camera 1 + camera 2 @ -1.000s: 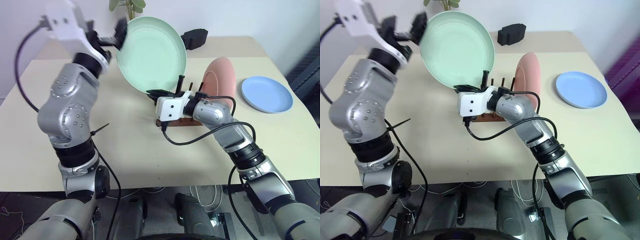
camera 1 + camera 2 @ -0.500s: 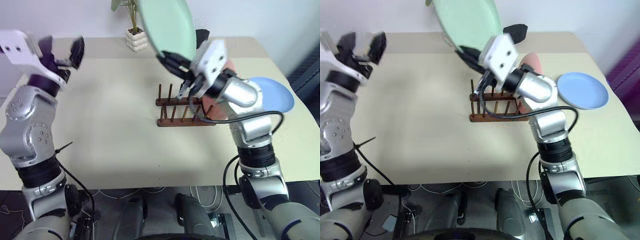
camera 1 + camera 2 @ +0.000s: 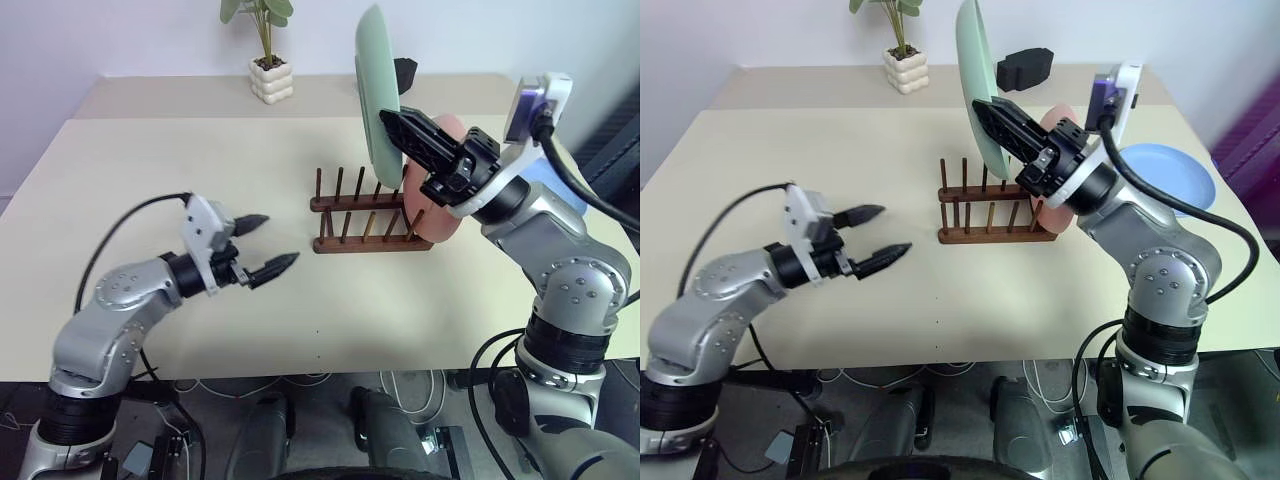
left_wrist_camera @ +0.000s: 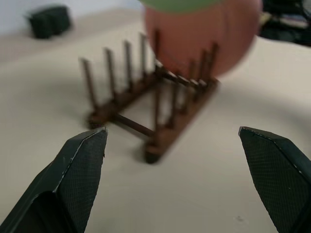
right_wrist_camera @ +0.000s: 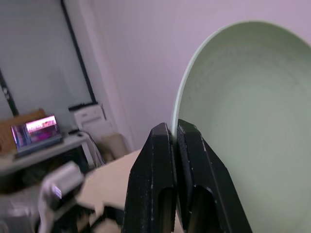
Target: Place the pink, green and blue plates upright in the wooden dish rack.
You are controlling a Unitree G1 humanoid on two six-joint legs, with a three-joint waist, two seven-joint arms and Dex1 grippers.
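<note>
1. Hovering low over the table [image 3: 150, 170], the left gripper [image 3: 262, 243] has its two fingers spread wide and holds nothing; the wooden dish rack [image 3: 365, 215] lies ahead of its fingertips, a short way off.
2. Beyond the rack's far end from that gripper, the pink plate [image 3: 440, 205] stands upright in the last slots.
3. The right gripper [image 3: 405, 128] is pinched tight on the rim of the green plate [image 3: 374, 85], which it carries edge-up above the rack, just left of the pink plate.
4. The blue plate [image 3: 1175, 175] lies flat on the table behind the right arm, not yet racked.
5. Risk, as I judge it: the hold is only a thin pinch on the rim, so the green plate could pivot or slip on the way down. Lowered off-line, it could strike the pegs or knock the pink plate, and the light rack could slide.
6. The left wrist view looks along the rack and shows the open slots in front of the pink plate. The right wrist view shows the fingers closed on the green rim. The head views alone show the blue plate.
</note>
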